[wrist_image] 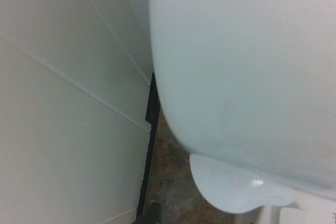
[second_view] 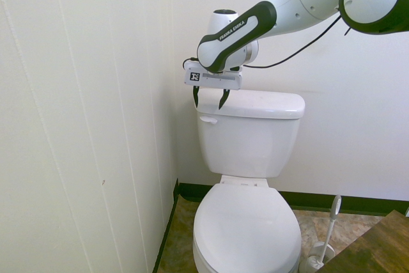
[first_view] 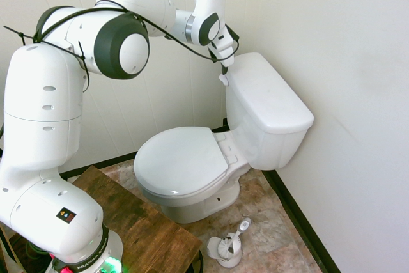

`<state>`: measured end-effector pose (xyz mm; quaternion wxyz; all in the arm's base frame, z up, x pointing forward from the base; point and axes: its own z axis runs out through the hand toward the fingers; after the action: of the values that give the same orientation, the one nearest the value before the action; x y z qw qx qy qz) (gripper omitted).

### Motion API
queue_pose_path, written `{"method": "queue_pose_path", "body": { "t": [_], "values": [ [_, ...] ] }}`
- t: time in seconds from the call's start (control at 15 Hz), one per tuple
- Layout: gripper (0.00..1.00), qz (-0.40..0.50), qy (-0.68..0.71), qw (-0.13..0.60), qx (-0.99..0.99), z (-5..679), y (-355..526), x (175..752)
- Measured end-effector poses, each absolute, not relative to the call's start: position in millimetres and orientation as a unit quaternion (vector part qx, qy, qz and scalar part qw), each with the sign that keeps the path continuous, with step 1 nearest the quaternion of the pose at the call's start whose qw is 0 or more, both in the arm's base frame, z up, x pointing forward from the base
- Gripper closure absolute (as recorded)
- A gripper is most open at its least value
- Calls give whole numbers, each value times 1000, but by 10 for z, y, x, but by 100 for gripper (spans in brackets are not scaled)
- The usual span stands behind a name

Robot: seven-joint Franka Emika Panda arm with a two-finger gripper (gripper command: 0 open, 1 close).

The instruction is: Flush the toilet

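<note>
Overhead: gripper [second_view: 209,97] released | wrist shows flush lever [wrist_image: 236,187] from above (toilet [first_view: 211,164])

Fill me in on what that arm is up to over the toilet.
The white robot arm is reaching over the toilet toward the tank's corner by the wall. Its gripper is open, pointing steeply down, just above the small white flush lever on the tank's front. It holds nothing and, from these views, does not look to be touching the lever yet. The seat lid is down and the tank lid is on. A toilet brush stands in its holder on the floor beside the bowl.
</note>
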<state>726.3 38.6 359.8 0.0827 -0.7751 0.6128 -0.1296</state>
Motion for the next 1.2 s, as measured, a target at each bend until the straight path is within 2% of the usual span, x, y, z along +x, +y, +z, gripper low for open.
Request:
{"method": "queue_pose_path", "body": {
  "t": [1.2],
  "values": [
    [100,-86,643,48,-759,3073,327,7537]
  ]
}}
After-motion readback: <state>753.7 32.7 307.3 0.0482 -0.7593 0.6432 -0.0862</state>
